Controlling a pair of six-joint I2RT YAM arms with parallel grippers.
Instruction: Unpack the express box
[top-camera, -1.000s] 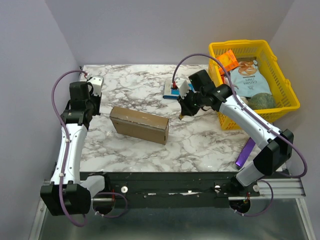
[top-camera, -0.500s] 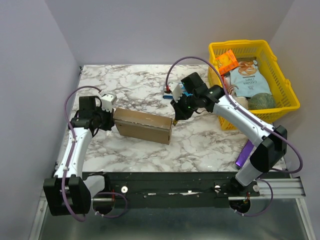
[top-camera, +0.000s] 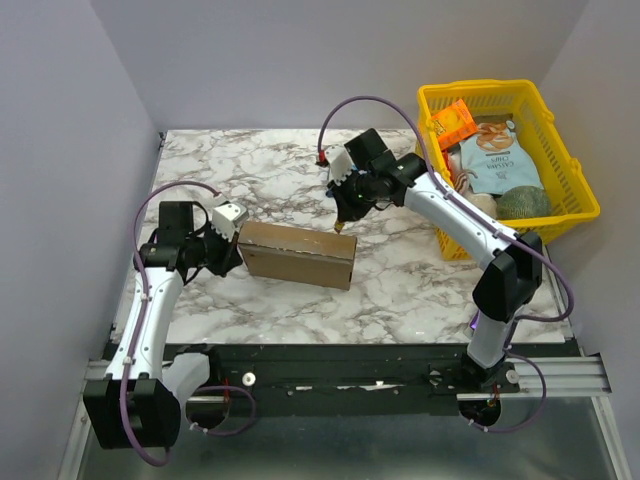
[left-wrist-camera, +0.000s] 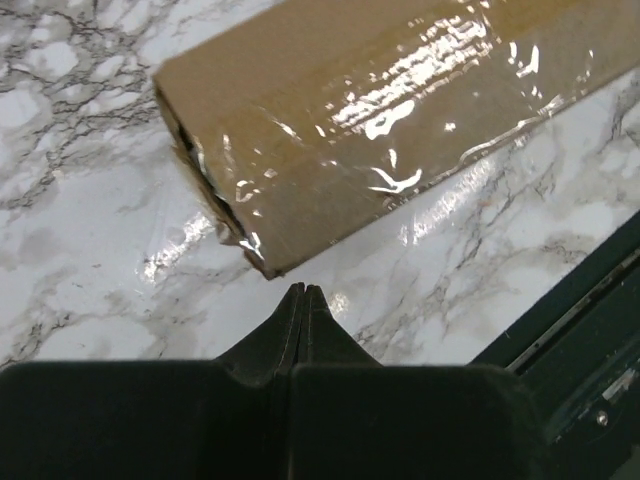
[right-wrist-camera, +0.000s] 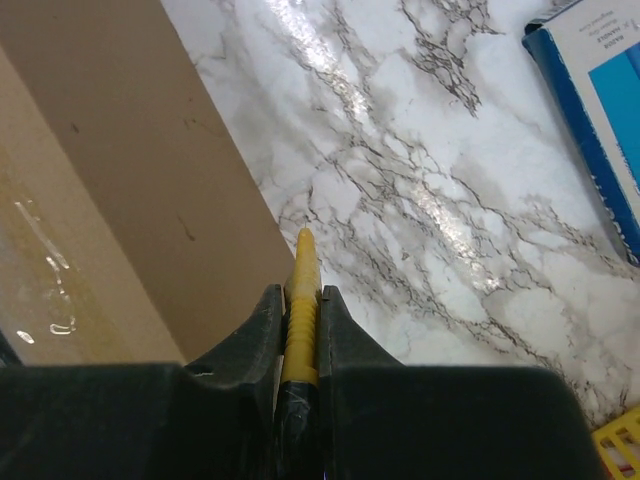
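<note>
Pale lilac walls (top-camera: 60, 120) enclose a white, grey-veined marble-patterned tabletop (top-camera: 280, 165), glossy with streaks of reflected light (right-wrist-camera: 330, 75) and bordered by a black rail (top-camera: 350, 358).

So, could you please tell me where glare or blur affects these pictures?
Left wrist: strong white glare on the glossy tape across the express box, some sheen on the marble table; right wrist: bright streaks on the marble, otherwise sharp; top external: even light, soft shadows, no glare.

Bare tabletop (top-camera: 400, 285) between express box (top-camera: 298, 254) and basket (top-camera: 480, 92)
</note>
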